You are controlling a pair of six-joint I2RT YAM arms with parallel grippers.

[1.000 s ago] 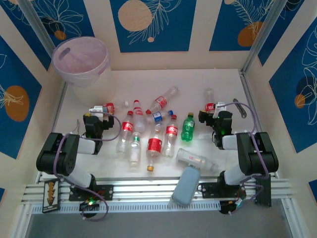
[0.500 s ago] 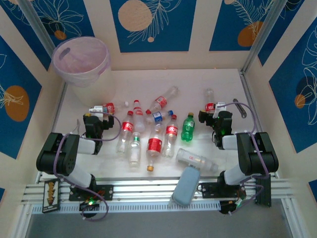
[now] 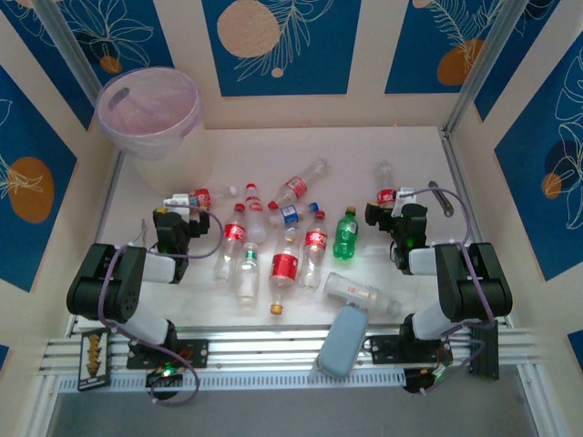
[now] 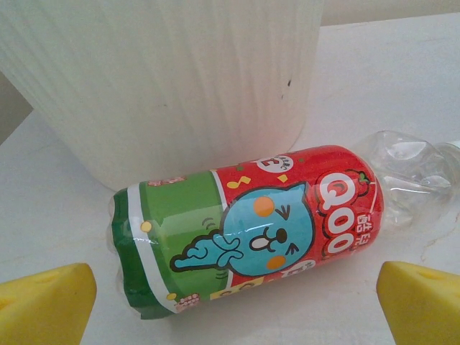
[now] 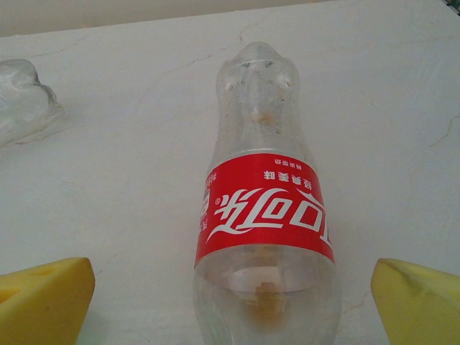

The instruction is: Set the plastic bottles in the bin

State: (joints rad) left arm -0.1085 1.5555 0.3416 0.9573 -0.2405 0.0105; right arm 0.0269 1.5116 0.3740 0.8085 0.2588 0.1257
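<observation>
Nothing moved since the earlier frame: my left pincer [image 4: 233,302], spread, faces the Qoo bottle [image 4: 244,230] beside the bin [image 4: 165,79], my right pincer [image 5: 233,302], spread, a Coca-Cola bottle [image 5: 262,215]; grasp judged pending, requiring advance and closure.

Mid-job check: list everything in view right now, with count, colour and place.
bin: one, pale pink-white, far left corner
bottles: about a dozen, clear, mostly red labels, one blue-labelled, one green, scattered mid-table
pad: one, grey-blue, near edge between the arm bases
table: one, white, under everything
left end effector: one, yellow tips, open, facing the cartoon-label bottle beside the bin
right end effector: one, yellow tips, open, flanking the red-label bottle
</observation>
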